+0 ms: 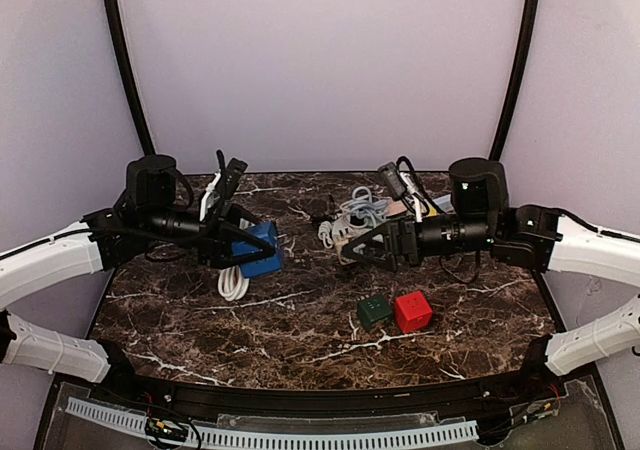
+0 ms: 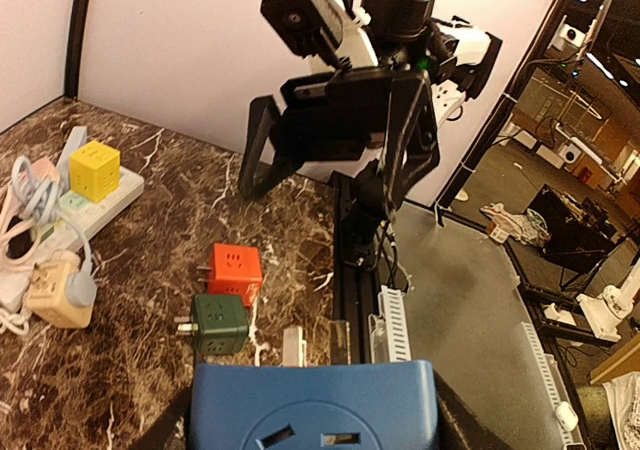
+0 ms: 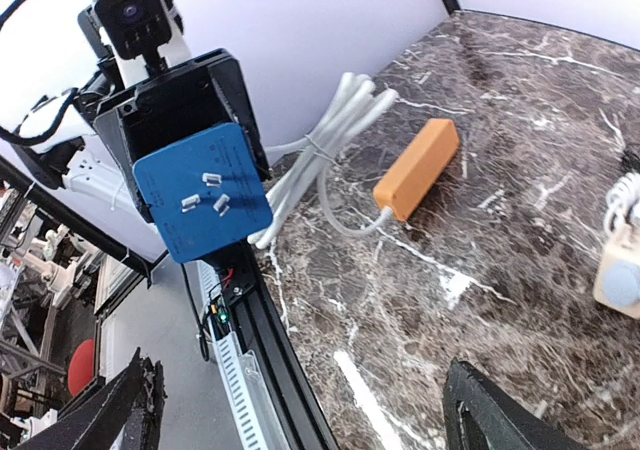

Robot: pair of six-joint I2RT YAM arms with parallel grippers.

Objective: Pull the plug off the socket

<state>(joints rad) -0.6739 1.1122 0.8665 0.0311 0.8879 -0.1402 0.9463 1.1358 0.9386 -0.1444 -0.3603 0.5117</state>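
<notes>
Plug (image 3: 205, 195) looks already out: prongs bare, gripped by the left claw (image 1: 248, 252) up above the table (image 1: 300, 320). Meanwhile the right claw (image 1: 350, 250) hangs wide and empty. Basically done, I'd say.

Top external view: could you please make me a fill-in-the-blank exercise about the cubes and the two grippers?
1. The left gripper holds a cube adapter of ____ colour.
2. The right gripper is ____ and holds nothing.
3. On the table, the green cube lies right beside a ____ cube.

Missing words: blue; open; red.
</notes>
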